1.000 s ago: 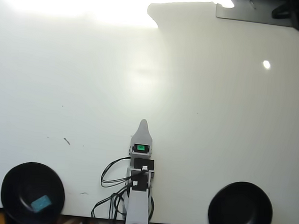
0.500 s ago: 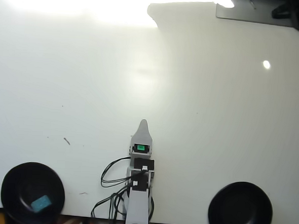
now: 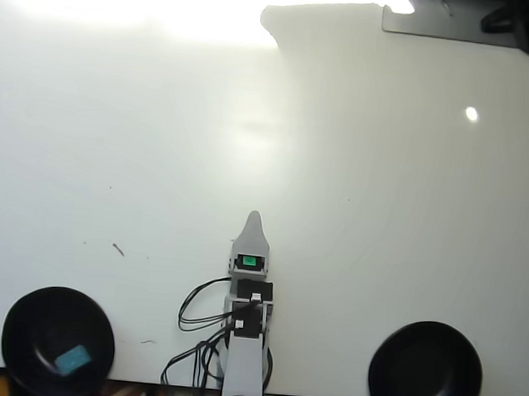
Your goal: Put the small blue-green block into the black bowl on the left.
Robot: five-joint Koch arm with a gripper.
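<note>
your small blue-green block [image 3: 73, 360] already lies inside the round black bowl [image 3: 23, 322] at lower left in the overhead view, well left of the grey tool [image 3: 253, 221] (one tip visible, can't tell its opening).

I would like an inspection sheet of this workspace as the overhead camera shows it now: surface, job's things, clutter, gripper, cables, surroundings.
Surface: white table, bare, with strong glare along the top edge and a few small dark marks.
Job's things: blue-green block lies inside the left black bowl at the bottom left; the right black bowl at the bottom right looks empty.
Clutter: nothing seen on the table.
Gripper: gripper points up the picture, bottom centre, apart from both bowls; only one tip shows, so open or shut cannot be told.
Cables: black cables loop left of the arm.
Surroundings: dark cords at the top right corner; items below the table edge unclear.
</note>
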